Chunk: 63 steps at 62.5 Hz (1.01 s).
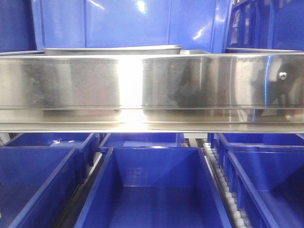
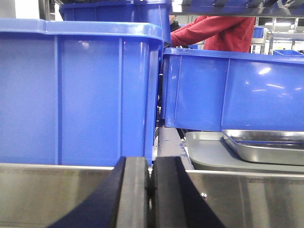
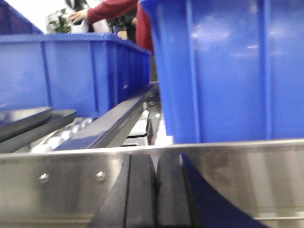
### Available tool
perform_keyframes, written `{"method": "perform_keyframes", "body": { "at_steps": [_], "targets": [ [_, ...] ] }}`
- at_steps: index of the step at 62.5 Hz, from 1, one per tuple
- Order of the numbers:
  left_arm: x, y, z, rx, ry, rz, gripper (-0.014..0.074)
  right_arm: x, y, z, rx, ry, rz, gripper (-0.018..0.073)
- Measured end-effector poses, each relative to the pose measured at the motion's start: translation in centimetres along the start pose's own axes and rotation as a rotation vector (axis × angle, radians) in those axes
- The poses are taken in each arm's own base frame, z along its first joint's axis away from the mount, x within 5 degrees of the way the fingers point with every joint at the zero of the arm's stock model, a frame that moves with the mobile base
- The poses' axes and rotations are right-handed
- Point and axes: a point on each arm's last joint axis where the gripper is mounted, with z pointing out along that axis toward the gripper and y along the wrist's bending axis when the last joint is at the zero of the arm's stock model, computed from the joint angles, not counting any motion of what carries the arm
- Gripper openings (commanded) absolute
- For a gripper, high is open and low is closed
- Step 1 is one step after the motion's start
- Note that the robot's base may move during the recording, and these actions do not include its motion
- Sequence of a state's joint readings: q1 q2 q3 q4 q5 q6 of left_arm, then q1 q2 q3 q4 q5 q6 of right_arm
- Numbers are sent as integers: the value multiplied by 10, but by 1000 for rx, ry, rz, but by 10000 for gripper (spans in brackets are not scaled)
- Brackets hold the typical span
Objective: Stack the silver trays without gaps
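Two grippers: the left gripper and the right gripper each show dark fingers pressed together with no gap and nothing between them, low at the near edge of their wrist views, just in front of the steel rail.
Silver trays: in the left wrist view a shiny silver tray sits on a flatter grey-toned tray beneath it, set askew so the lower one's corner and left side show; both lie behind the rail, right of the left gripper. In the front view the rim of a tray peeps over the rail's top edge, left of centre, with a second steel edge just to its right. In the right wrist view, dark flat tray edges lie at the far left, blurred.
Writing: no brand, label or lettering can be read in any view.
Surface: a long brushed-steel shelf rail spans the front view, with a bright glare at its middle and a screw head near its right end. Behind it, a roller track and a dark bar run away from the camera.
Bins: blue plastic bins fill the lower level in rows, open and seen from above; taller blue bins stand on the upper level close behind the rail.
Room: a person in a red sleeve works beyond the bins, and a potted plant shows at the top left of the right wrist view.
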State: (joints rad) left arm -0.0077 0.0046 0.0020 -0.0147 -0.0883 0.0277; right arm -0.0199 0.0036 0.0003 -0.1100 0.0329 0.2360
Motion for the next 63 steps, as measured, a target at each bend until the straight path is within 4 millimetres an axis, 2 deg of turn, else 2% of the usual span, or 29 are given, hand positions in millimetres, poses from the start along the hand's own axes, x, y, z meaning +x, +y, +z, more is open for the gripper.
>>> {"method": "perform_keyframes", "body": {
  "at_steps": [63],
  "targets": [
    [0, 0, 0, 0, 0, 0, -13, 0, 1, 0, -12, 1, -154, -78]
  ]
}}
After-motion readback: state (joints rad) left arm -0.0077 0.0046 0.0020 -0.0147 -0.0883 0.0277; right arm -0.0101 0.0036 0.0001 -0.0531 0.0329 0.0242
